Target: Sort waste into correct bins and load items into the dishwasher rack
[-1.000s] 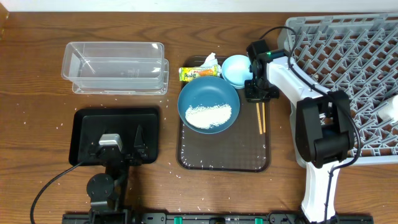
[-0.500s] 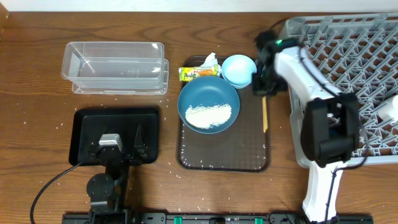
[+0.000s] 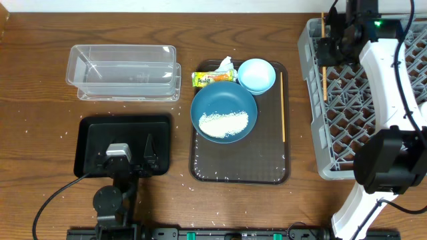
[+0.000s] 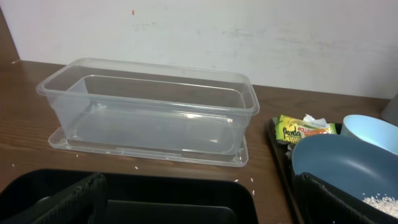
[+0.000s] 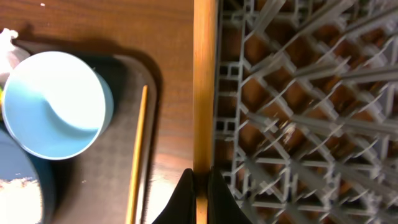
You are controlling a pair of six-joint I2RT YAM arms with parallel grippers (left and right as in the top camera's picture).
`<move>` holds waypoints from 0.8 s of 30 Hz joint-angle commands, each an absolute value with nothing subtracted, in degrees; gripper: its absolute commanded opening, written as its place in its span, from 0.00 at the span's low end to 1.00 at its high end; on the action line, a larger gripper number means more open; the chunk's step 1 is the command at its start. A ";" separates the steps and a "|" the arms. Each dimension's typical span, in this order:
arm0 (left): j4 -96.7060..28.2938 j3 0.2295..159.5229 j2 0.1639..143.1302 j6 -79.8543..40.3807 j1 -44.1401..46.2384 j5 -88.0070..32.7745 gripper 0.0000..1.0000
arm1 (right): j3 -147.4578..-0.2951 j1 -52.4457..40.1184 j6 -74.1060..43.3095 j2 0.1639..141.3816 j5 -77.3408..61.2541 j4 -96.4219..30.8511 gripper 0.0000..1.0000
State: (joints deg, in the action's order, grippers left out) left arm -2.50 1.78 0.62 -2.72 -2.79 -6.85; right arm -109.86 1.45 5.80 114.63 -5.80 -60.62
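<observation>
Chopstick reaches the rack: my right end effector (image 5: 200, 186) is clamped on one wooden chopstick (image 5: 205, 74), which runs ahead of it along the left rim of the grey dishwasher rack (image 5: 298, 124), whose lattice spreads to its right. The second chopstick (image 5: 137, 149) lies to its left on the brown tray (image 3: 240, 160), beside the light-blue bowl (image 5: 53, 106). My left end effector (image 4: 199, 186) rests, fingers spread, over the black tray (image 4: 155, 186).

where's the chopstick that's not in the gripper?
Overhead, the loose chopstick lies along the right edge of the brown tray, just right of the light-blue bowl and left of the rack. The right gripper holds the second chopstick at the rack's left wall.
</observation>
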 commanded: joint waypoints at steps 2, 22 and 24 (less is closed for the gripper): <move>-3.51 0.23 0.27 -2.15 -2.55 -6.83 0.98 | -110.04 2.83 11.49 114.89 -6.85 -58.24 0.01; -3.51 0.23 0.27 -2.15 -2.55 -6.81 0.98 | -109.80 3.01 5.93 119.26 -6.94 -56.82 0.29; -3.51 0.23 0.27 -2.15 -2.55 -6.83 0.98 | -109.82 2.72 5.15 119.26 -7.18 -57.78 0.29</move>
